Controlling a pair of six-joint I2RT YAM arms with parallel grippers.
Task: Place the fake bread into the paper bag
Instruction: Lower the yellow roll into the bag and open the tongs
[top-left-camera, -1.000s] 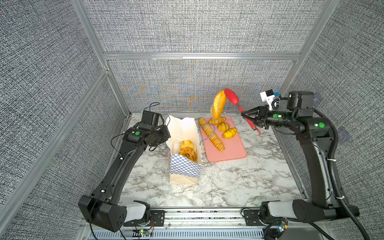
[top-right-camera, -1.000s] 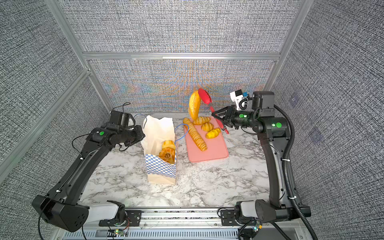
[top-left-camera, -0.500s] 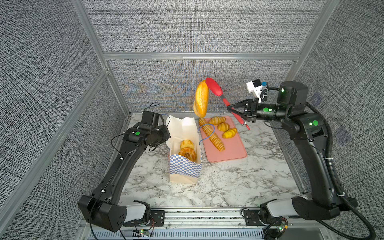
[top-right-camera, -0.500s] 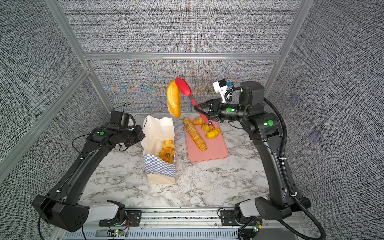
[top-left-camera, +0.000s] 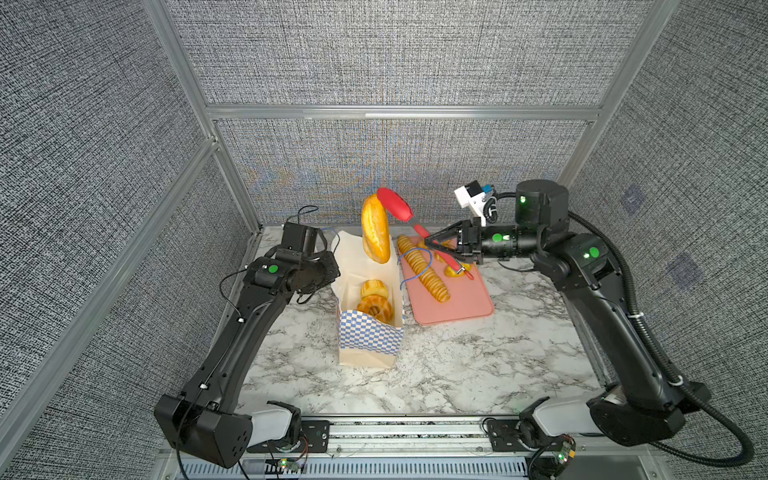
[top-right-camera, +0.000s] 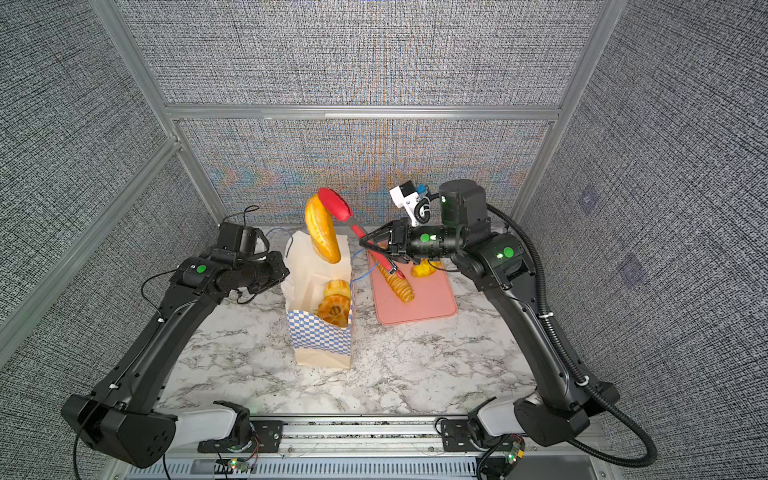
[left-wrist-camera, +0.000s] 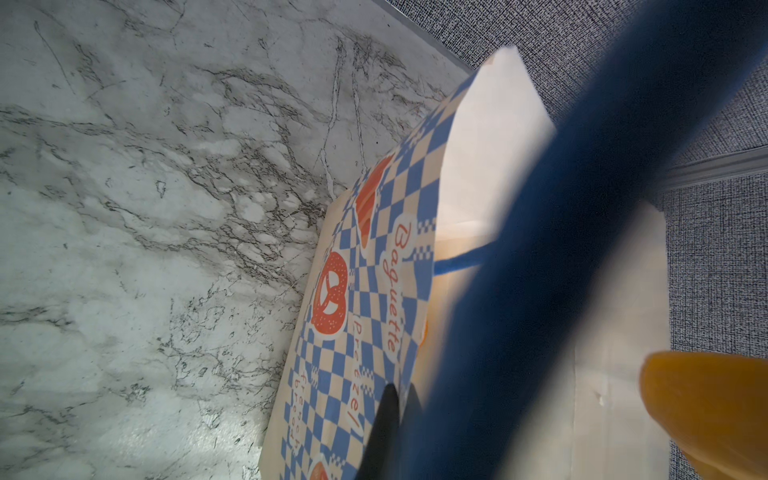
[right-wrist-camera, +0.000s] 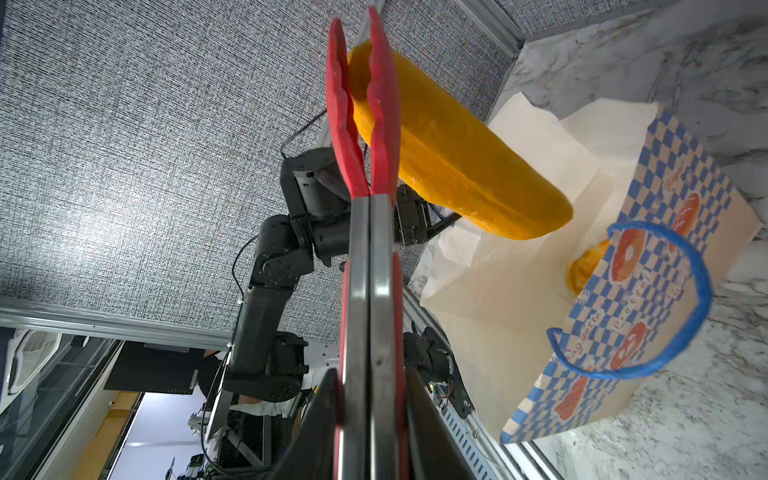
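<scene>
My right gripper (top-left-camera: 433, 242) (top-right-camera: 366, 241) (right-wrist-camera: 370, 415) is shut on the red tongs (top-left-camera: 395, 203) (top-right-camera: 337, 204) (right-wrist-camera: 359, 124). The tongs pinch one end of a golden oval loaf (top-left-camera: 376, 237) (top-right-camera: 322, 230) (right-wrist-camera: 457, 158) of fake bread, which hangs tip-down just over the open mouth of the paper bag (top-left-camera: 365, 336) (top-right-camera: 320, 336) (right-wrist-camera: 623, 291). Ring buns (top-left-camera: 374, 299) (top-right-camera: 334, 303) lie inside. My left gripper (top-left-camera: 330, 268) (top-right-camera: 284, 270) is shut on the bag's far-left rim; one black finger (left-wrist-camera: 386, 415) shows against the checkered paper bag (left-wrist-camera: 374, 270).
A pink tray (top-left-camera: 461, 299) (top-right-camera: 428, 301) lies just right of the bag, with the ridged baguette (top-left-camera: 424, 270) (top-right-camera: 397, 284) and a small roll (top-left-camera: 453, 271) (top-right-camera: 424, 270) on it. A blue cord handle (right-wrist-camera: 665, 299) loops off the bag's side. Mesh walls close in behind.
The right arm has carried the tongs and loaf leftward from above the tray to above the bag. The left arm has not moved.
</scene>
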